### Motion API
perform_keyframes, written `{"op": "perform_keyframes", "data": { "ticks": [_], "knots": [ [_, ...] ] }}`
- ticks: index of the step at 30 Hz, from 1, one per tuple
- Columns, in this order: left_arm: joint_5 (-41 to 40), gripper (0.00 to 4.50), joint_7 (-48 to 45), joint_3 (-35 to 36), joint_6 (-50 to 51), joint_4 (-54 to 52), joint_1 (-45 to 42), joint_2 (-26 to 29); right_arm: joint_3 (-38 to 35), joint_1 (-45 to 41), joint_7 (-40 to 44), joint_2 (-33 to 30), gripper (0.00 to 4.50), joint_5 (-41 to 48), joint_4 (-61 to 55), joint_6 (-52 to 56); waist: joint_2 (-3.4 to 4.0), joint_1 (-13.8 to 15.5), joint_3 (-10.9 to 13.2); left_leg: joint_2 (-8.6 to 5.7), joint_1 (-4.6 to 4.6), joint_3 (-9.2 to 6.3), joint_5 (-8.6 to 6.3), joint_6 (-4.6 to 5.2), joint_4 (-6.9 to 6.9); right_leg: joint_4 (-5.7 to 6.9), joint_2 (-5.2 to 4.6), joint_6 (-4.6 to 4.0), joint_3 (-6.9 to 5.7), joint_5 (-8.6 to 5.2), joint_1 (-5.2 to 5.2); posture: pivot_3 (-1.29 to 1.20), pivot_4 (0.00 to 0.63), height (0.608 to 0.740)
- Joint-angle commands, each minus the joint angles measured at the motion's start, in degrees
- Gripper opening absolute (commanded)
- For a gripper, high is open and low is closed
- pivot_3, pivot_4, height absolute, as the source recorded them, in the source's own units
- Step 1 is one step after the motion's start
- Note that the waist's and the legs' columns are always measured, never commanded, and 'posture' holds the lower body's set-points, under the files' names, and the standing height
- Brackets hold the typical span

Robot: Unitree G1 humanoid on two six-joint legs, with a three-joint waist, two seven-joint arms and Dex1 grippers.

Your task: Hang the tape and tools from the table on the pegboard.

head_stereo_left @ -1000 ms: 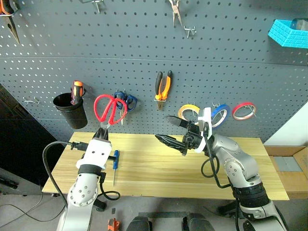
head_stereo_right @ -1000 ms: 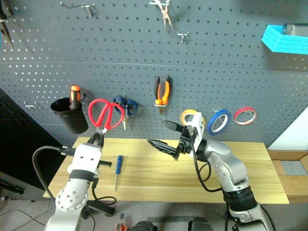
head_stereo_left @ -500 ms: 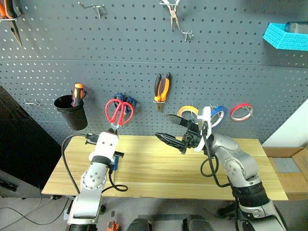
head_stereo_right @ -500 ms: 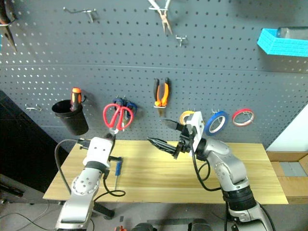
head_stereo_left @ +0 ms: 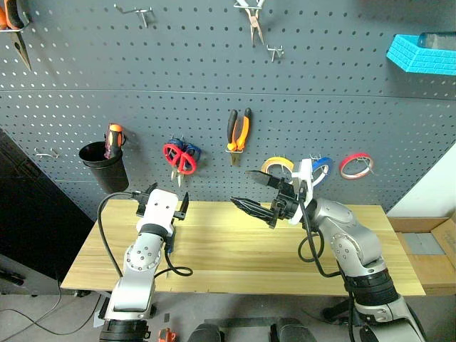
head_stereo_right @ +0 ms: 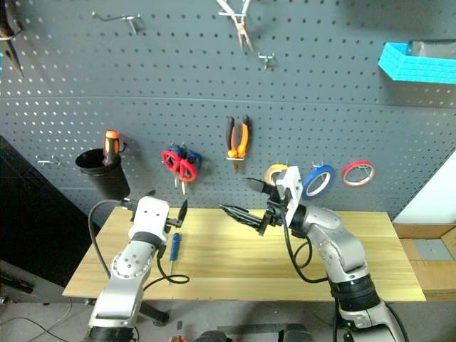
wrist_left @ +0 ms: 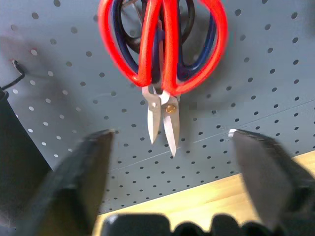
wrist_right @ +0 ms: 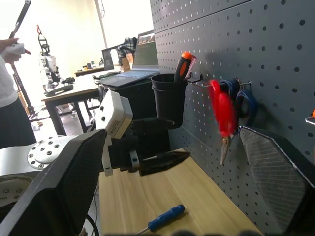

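One red-handled scissors (head_stereo_left: pixel 179 157), blades downward

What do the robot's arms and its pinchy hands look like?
Both arms are shiny silver-grey with round, chunky joints. The left gripper sits on a white boxy wrist; the right gripper has a white bracket behind it. Each gripper has two black fingers that taper to points. Black cables loop along both arms.

Bare pegboard (wrist_left: pixel 256 73) lies ahead of the open left pincer (wrist_left: pixel 170 162). Red scissors (wrist_left: pixel 162 44) hang just above its fingertips.
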Motion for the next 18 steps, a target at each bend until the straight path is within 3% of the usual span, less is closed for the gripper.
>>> {"op": "perform_keyframes", "data": {
  "ticks": [1,5,12,18],
  "knots": [
    [-1.89,4.49,0.29,0.12,1.5,4.2,1.41,-2.14,1.4,-0.88,1.1,-0.61,4.5,-2.45,0.7,-3.11,0.02,-0.21,-0.01,0.0,0.01,0.02,0.0,0.0,0.0,0.01,-0.01,0.0,0.02,0.0,0.0,0.0,0.058,0.74],
    [-5.16,4.49,2.63,3.97,3.79,8.97,3.13,-5.16,7.51,-1.82,1.11,-1.97,4.5,-12.11,5.68,-9.72,0.01,-1.08,0.12,0.01,0.08,0.03,-0.01,0.02,0.0,0.01,0.01,0.0,0.0,0.0,0.05,-0.02,0.091,0.74],
    [-8.11,4.49,3.41,8.39,4.99,16.1,0.56,-3.87,12.12,-4.14,2.51,0.36,4.5,-16.46,9.06,-13.15,0.12,-1.88,1.42,0.06,0.31,0.01,-0.01,0.03,0.0,0.15,0.04,-0.02,0.02,-0.01,0.19,-0.01,0.144,0.74],
    [-10.81,4.49,0.32,9.32,3.77,27.87,-6.82,-1.75,13.36,-5.89,2.51,2.67,4.5,-16.49,8.37,-10.35,0.01,-1.93,2.9,0.04,0.32,-0.07,0.0,0.03,0.0,0.2,-0.02,-0.02,-0.02,-0.01,0.18,0.0,0.17,0.74]
  ]
}}
